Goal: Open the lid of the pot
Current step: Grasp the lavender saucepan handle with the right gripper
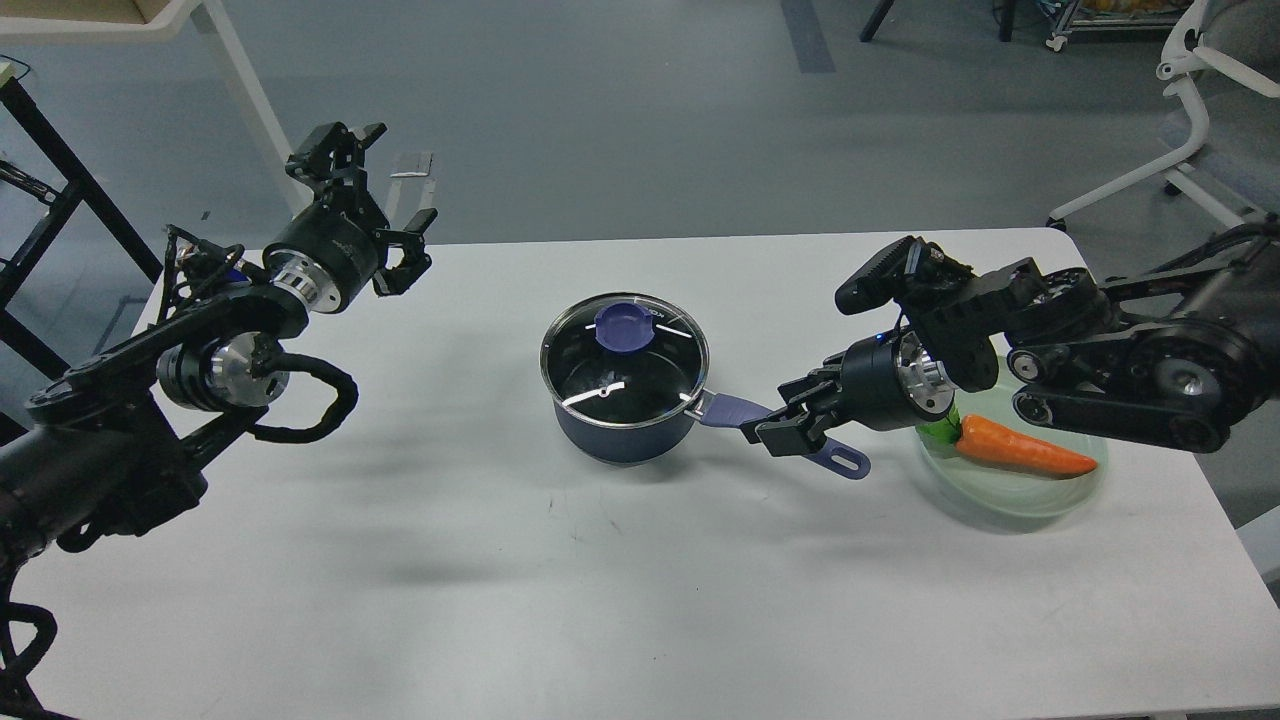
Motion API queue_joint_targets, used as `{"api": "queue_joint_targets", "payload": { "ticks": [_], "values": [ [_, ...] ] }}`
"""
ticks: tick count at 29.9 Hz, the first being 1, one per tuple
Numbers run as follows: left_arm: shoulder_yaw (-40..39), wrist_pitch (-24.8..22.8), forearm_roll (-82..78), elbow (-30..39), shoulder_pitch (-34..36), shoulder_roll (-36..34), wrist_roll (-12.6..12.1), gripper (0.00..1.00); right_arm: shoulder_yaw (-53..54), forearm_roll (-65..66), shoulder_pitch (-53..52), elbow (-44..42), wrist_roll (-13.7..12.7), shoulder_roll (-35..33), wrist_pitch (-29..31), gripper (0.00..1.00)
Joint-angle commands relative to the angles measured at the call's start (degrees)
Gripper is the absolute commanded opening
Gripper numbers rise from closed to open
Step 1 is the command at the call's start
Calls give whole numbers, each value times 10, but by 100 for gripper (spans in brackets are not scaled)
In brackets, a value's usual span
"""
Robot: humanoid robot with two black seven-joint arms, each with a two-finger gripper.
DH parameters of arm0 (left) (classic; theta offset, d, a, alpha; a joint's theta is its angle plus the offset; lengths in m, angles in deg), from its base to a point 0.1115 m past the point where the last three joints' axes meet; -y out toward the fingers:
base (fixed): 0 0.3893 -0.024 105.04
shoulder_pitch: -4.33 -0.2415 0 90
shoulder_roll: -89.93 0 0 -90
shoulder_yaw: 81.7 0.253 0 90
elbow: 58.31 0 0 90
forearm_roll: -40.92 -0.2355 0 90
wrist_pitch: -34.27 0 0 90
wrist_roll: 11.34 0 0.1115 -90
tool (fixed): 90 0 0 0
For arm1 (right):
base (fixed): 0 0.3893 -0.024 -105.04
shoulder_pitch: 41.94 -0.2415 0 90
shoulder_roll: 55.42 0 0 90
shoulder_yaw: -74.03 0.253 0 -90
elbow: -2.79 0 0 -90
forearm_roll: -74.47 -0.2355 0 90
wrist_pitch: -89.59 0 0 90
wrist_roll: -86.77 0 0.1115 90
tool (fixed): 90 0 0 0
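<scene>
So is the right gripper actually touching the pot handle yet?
Cannot tell. In the head view the right gripper overlaps the pot's lavender handle, but the dark fingers hide any contact or gap.

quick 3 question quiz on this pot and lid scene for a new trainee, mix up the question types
1. True or false: the lid is already off the pot.
2. Which gripper is at the pot's handle? A) left gripper B) right gripper C) neither
3. Fill in: the carrot lies in a pale green glass ____.

Key:
1. False; the lid sits closed on the pot, its knob untouched.
2. B; the right gripper is at the handle, while the left gripper is open above the table's far left corner.
3. dish
</scene>
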State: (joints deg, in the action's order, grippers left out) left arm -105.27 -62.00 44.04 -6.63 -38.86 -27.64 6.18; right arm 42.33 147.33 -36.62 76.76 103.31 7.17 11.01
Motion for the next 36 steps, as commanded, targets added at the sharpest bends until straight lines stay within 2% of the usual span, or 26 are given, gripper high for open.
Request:
{"api": "queue_joint_targets", "payload": {
  "ticks": [1, 5, 8, 12, 22, 36],
  "values": [
    [0, 0, 0, 0, 0, 4, 0, 99, -4, 0, 5, 0, 4, 1, 0, 67],
    [0, 0, 0, 0, 1, 4, 0, 99, -4, 0, 3, 1, 7, 1, 0, 60],
    [0, 1, 0, 0, 2, 2, -1, 99, -5, 4, 2, 3, 19, 1, 1, 52],
    [0, 1, 0, 0, 2, 1, -1, 99, -6, 33, 5, 1, 29, 1, 1, 52],
    [0, -1, 0, -1, 1, 1, -1, 99, -6, 46, 11, -2, 29, 2, 1, 51],
    [0, 0, -54, 0, 14, -6, -3, 99, -13, 67, 4, -2, 29, 1, 1, 31]
  ]
}}
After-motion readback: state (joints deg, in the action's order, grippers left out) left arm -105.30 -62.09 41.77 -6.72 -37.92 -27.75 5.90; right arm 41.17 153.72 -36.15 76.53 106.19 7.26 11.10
